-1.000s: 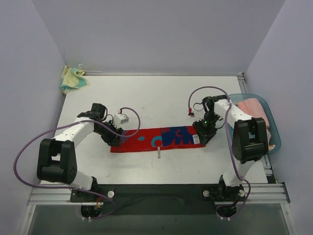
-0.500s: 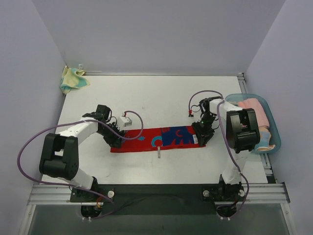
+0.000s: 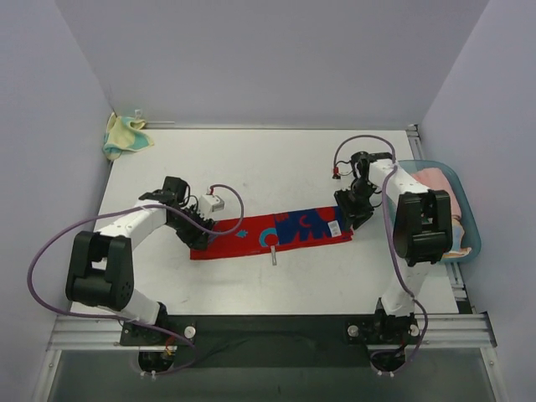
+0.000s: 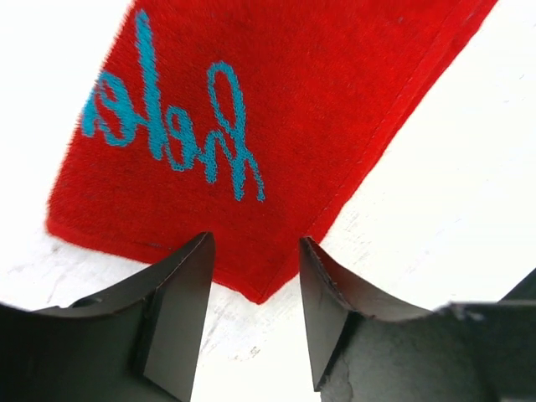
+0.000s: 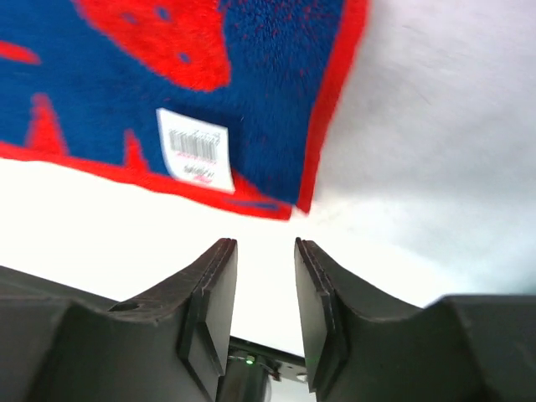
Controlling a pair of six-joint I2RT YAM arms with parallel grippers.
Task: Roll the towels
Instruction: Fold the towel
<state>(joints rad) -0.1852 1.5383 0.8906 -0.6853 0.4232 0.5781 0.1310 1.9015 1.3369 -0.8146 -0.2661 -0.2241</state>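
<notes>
A red towel (image 3: 251,238) with a blue patterned right half (image 5: 251,50) lies flat and slightly slanted across the table. My left gripper (image 3: 199,238) is at its left end. In the left wrist view the left gripper (image 4: 255,239) is open, with the towel's red corner (image 4: 261,293) lying on the table between the fingertips, ungripped. My right gripper (image 3: 354,214) hovers by the right end. The right gripper (image 5: 264,244) is open and empty, just short of the towel's corner (image 5: 297,205). A pale yellow and teal towel (image 3: 124,136) is bunched in the far left corner.
A light blue tray (image 3: 469,219) holding pink cloth (image 3: 431,182) stands at the right table edge, beside the right arm. A small grey tag sticks out from the middle of the red towel's front edge. A white barcode label (image 5: 194,159) is sewn on near the towel's right end.
The right gripper has widened and drawn back toward the far right. The towel's right end has shifted toward the back, so it now lies slanted. The left gripper has hardly moved.
</notes>
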